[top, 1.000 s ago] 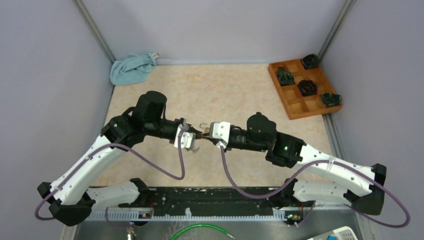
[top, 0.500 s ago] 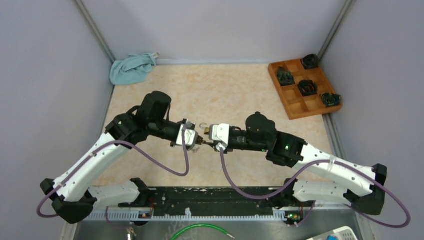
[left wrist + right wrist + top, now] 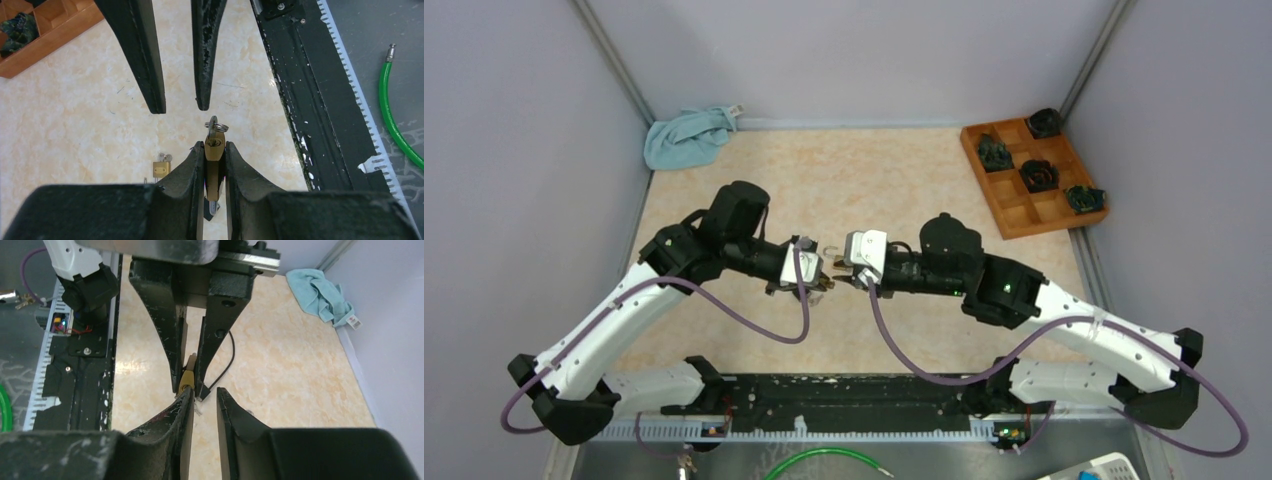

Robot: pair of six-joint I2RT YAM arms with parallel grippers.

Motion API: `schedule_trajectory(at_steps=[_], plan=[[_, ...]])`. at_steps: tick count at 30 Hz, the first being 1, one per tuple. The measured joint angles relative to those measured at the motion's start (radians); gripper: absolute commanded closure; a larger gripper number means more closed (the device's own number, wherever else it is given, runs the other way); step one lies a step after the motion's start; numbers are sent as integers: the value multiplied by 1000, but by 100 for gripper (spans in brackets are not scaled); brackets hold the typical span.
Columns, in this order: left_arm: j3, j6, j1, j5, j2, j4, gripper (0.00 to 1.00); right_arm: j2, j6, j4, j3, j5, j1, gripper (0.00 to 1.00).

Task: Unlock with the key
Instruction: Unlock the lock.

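Over the middle of the table (image 3: 894, 190), taking twelve o'clock as the far wall in the overhead view, my two arms meet tip to tip. My left pincer (image 3: 215, 150) is clenched on the brass padlock (image 3: 214, 167). Its body is pinched edgewise between both fingers and held clear of the tabletop. The keyhole end faces three o'clock, towards my right arm. The key (image 3: 215, 132) sits in that keyhole, its head and small ring poking out just past my left fingertips.

My right pincer (image 3: 204, 391) is released, its fingers apart with nothing between them. Its tips hang just short of the key's ring. The ring lines up with one finger rather than with the gap, and from my left wrist a thin strip of table shows between that fingertip and the ring.

Below, on the tabletop, lies a second small padlock (image 3: 160, 169), also brass, near the held one but apart from both pincers.

At two o'clock, against the right wall, sits a wooden tray (image 3: 1014, 218) with dark clumps (image 3: 1039, 175) in several compartments. At eleven o'clock, in the far corner, lies a crumpled blue cloth (image 3: 686, 138). At six o'clock, past my bases, a green hose (image 3: 387, 115) curves.
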Motion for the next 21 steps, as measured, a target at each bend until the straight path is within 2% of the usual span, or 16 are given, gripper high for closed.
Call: schedule_trajectory(at_steps=[8,11,17,21], plan=[[0,-2,1,0,0,3,100,22,25,-52,0,-42,0,73],[0,-2,1,0,0,3,100,32,33,-51,0,-54,0,78],[0,-2,1,-3,0,0,100,71,45,-48,0,-60,0,100],[0,0,5,-11,0,-5,100,76,51,-42,0,-48,-1,100]])
